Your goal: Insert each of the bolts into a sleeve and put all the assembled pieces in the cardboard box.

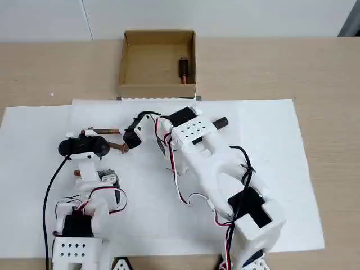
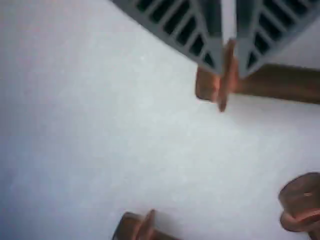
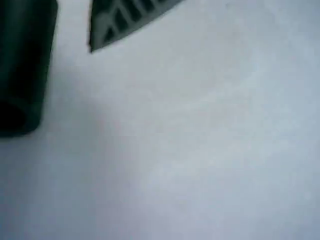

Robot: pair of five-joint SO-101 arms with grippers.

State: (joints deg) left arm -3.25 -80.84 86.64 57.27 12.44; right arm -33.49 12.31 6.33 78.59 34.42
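A copper-coloured bolt (image 2: 270, 82), smooth in the shank with a thin round flange and a stubby head, is grasped by the left fingers (image 2: 200, 37). These are ribbed wedges of grey plastic, clenched on the flange from both sides with the tips almost meeting. The bolt is held level over a sheet of white paper (image 1: 270, 169) that is spread on the pale wooden worktop (image 1: 326, 67); whether it is lifted clear of the sheet cannot be told.

Two loose bolts are seen on the paper near it, a second bolt (image 2: 137, 227) and a third bolt (image 2: 300, 202), so three bolts are counted in the left wrist view.

A matt dark sleeve (image 3: 22, 65), a hollow tube with an open end, is seen beside one ribbed grey right finger (image 3: 125, 20), with a gap between them. Whether the right fingers are spread or closed cannot be told. In the high view a dark cylinder (image 1: 220, 122) is seen on the paper just beside the right arm (image 1: 214, 163).

The cardboard box (image 1: 126, 62), brown, rectangular and open-topped, is set on the worktop just past the paper's far edge. One assembled piece (image 1: 183, 70), a dark sleeve with a copper end, lies inside it.
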